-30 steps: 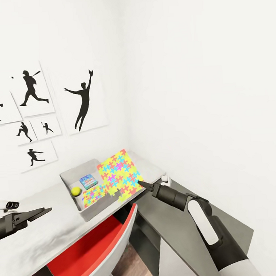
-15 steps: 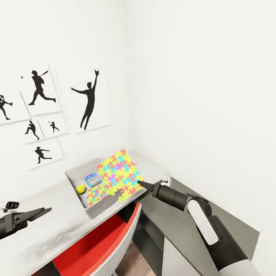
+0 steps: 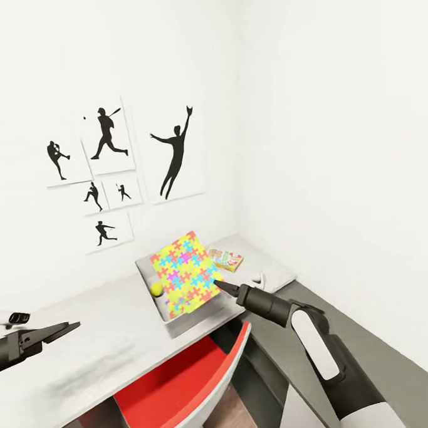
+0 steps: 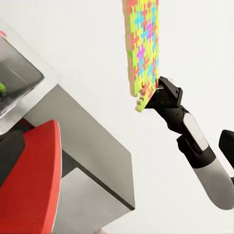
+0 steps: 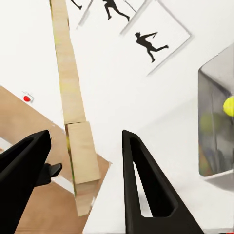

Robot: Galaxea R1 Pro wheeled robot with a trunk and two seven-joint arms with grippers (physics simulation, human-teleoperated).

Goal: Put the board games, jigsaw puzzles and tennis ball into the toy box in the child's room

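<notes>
I'm facing the corner of the child's room, white walls on both sides, and the one table runs along under me with its light grey top and a lower dark grey section going off to my right. One red chair is tucked under the table edge. On the wall I count six silhouette pictures of ball players. One toy box sits on the light top near the corner. One jigsaw puzzle is up in the air over the toy box, tilted, its lower corner pinched by my right gripper; in the left wrist view that same jigsaw puzzle stands nearly on edge, and in the right wrist view its brown underside runs between my fingers. One board game lies flat on the table just beyond the toy box, towards the corner. One tennis ball is inside the toy box, against its left wall. My right arm reaches forward and left from the shoulder, forearm raised, wrist pointing at the box. My left gripper hangs low at the left over the table edge, fingers pointing right; I cannot tell whether they are parted or closed.
</notes>
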